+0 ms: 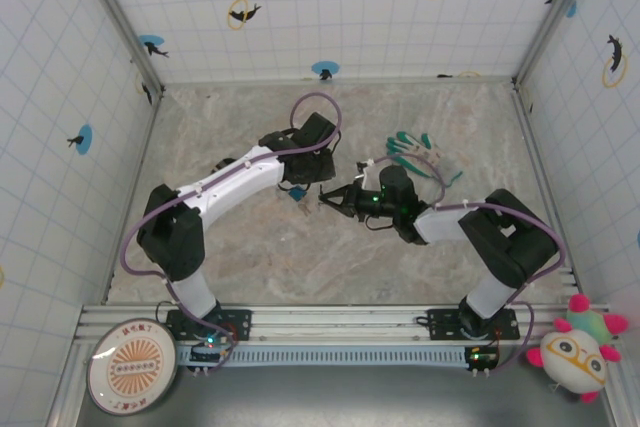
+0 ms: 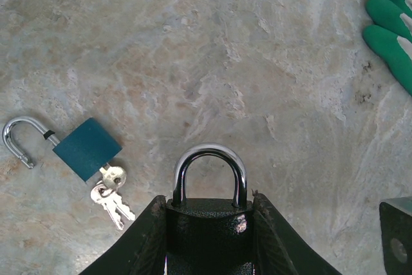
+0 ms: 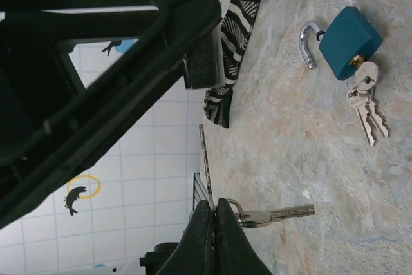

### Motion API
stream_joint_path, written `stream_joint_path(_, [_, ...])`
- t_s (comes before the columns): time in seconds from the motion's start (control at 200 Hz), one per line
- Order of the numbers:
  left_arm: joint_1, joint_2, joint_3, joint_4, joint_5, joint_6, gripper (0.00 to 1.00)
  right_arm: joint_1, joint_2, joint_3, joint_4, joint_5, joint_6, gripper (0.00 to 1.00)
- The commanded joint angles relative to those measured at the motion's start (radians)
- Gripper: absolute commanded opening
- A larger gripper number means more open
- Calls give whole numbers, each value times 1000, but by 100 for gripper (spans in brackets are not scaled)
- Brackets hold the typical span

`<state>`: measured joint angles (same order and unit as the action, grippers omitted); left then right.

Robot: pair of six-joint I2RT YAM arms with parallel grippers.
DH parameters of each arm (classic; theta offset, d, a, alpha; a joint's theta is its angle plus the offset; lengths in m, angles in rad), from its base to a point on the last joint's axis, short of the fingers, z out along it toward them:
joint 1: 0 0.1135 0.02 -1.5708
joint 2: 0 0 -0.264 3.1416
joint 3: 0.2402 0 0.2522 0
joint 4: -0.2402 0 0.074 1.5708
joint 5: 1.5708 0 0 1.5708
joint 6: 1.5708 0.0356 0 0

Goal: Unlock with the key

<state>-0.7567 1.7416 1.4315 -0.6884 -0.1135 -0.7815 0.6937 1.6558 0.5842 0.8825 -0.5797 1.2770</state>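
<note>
My right gripper (image 3: 211, 205) is pinched shut on the key (image 3: 204, 159), which juts straight out from between my closed jaws: a thin silver blade seen edge-on, a second key (image 3: 283, 212) dangling from its ring (image 3: 235, 208). My left gripper (image 2: 207, 209) clamps a black padlock (image 2: 206, 233).

The right gripper (image 3: 214, 203) has its two fingers squeezed tight on the key (image 3: 204, 159). The key is thin and silver, and I can see only its edge. A little ring (image 3: 235, 209) and a second key (image 3: 283, 212) stick out from the fingers. The blue padlock (image 3: 347, 42) sits well apart from the gripper on the stony table (image 3: 302, 159). Its silver loop (image 3: 309, 44) is swung open. One key (image 3: 364, 76) is stuck in the padlock, and more keys (image 3: 372, 115) lie right beside it. A stripy black and white cloth (image 3: 233, 37) lies near the padlock, on its loop side. A big black arm (image 3: 96, 49) is close up, in front of the cloth.
</note>
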Motion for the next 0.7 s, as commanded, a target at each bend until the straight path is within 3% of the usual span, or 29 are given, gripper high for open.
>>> stream_joint_path(0.0, [0,-45,-12,-10,-19,25,0,-14,16,42,51,-22,23,0])
stream_joint_path(0.696, [0,-62,-19,-10,-9,25,0,-18,47,63,81,-14,35,0])
